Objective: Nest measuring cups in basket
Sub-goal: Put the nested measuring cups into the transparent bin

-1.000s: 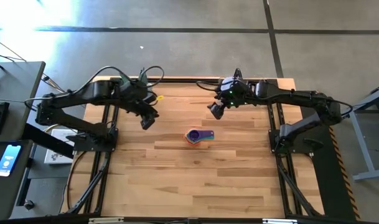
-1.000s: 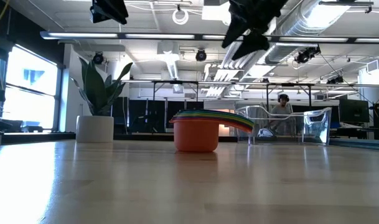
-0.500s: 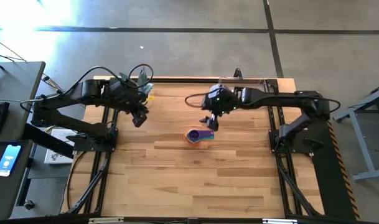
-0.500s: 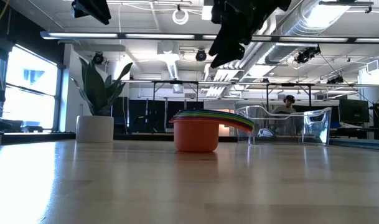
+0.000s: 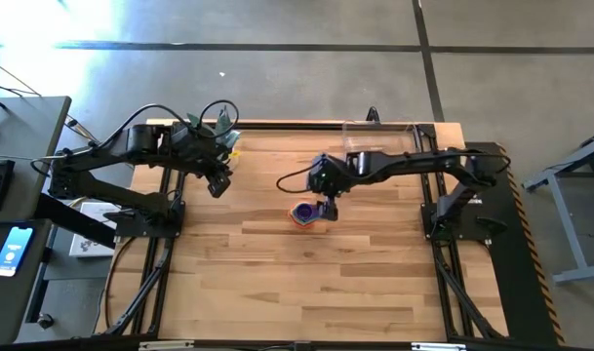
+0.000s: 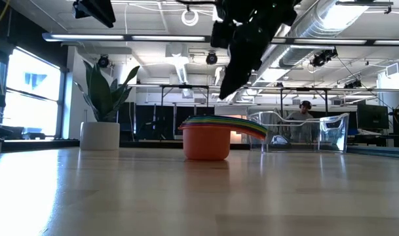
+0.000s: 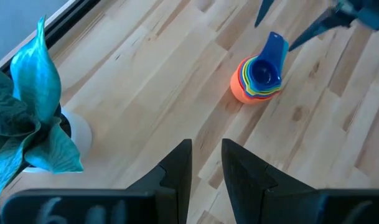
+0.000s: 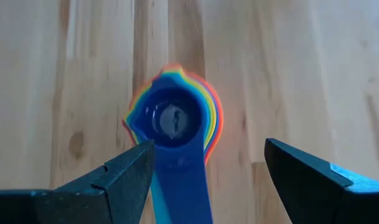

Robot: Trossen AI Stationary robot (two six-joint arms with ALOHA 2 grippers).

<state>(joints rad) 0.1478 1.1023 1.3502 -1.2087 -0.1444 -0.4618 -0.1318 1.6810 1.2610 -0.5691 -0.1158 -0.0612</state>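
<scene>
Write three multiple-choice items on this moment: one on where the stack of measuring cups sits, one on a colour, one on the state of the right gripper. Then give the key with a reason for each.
1. Where is the stack of measuring cups?
A. inside the basket
B. on the bare table, apart from the basket
C. next to the plant pot

2. What colour is the bottom, outermost cup in the low view?
A. orange
B. white
C. black

3. How does the right gripper stand?
A. shut on a cup handle
B. open, above the stack, holding nothing
C. shut inside the basket

Key:
1 B: in the high view the stack sits mid-table, while the clear basket is at the far edge.
2 A: the low view shows an orange cup under the rainbow rims.
3 B: the right wrist view shows both fingers spread wide to either side of the stack, and in the low view the gripper is above it.
</scene>
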